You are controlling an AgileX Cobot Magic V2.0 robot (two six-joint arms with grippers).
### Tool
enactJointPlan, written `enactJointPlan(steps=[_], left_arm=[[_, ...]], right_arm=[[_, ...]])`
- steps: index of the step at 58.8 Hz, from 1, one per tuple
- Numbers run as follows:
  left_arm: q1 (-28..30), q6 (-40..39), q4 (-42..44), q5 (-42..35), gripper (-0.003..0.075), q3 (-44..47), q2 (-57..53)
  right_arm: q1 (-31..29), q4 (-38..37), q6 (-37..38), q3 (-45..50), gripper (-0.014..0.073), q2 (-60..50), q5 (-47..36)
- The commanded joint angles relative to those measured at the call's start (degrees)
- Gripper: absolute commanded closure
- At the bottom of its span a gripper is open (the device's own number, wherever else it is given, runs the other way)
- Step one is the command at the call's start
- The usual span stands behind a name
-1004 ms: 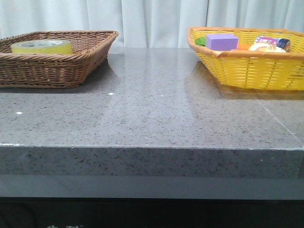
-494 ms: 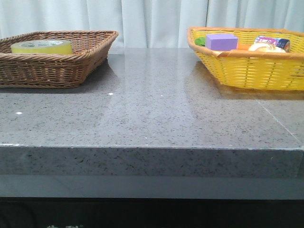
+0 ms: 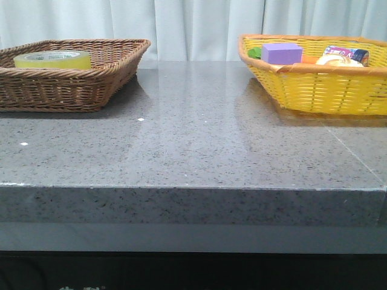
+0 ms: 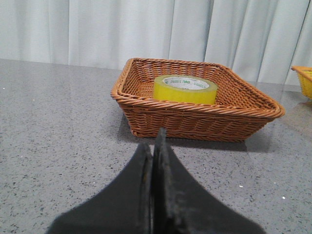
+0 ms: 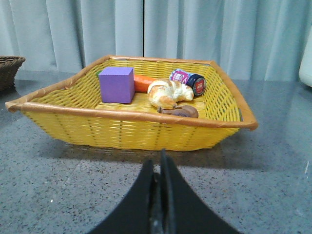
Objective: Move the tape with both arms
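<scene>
The tape [image 3: 52, 58], a thick translucent yellow roll with green print on its core, lies flat in the brown wicker basket [image 3: 72, 84] at the far left of the table. It also shows in the left wrist view [image 4: 185, 89], well beyond my left gripper [image 4: 154, 139], which is shut and empty over bare tabletop in front of that basket [image 4: 195, 122]. My right gripper [image 5: 159, 163] is shut and empty, just short of the yellow basket [image 5: 131, 129]. Neither arm shows in the front view.
The yellow basket [image 3: 320, 90] at the far right holds a purple block [image 3: 282, 52], a carrot, a croissant [image 5: 168, 93], a small jar [image 5: 188, 81] and a brown item. The grey stone table [image 3: 193, 145] lies between the baskets. A white curtain hangs behind.
</scene>
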Motion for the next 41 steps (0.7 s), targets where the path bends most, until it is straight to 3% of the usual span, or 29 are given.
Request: enactJointPlan(steps=[1, 10, 23, 41], left_arm=[[0.1, 0.0, -0.4, -4.6, 0.0740, 2.1, -1.0], [0.1, 0.0, -0.4, -4.6, 0.0740, 2.1, -1.0], [0.1, 0.0, -0.4, -4.6, 0.0740, 2.1, -1.0], [0.1, 0.0, -0.4, -4.6, 0.0740, 2.1, -1.0]], right_arm=[[-0.2, -0.2, -0.5, -1.4, 0.0662, -1.5, -5.2], [-0.2, 0.2, -0.4, -1.4, 0.0662, -1.5, -5.2], [-0.3, -4.1, 9.5, -1.4, 0.0662, -1.6, -7.8], [-2.6, -4.8, 9.6, -1.4, 0.0662, -1.6, -6.2]])
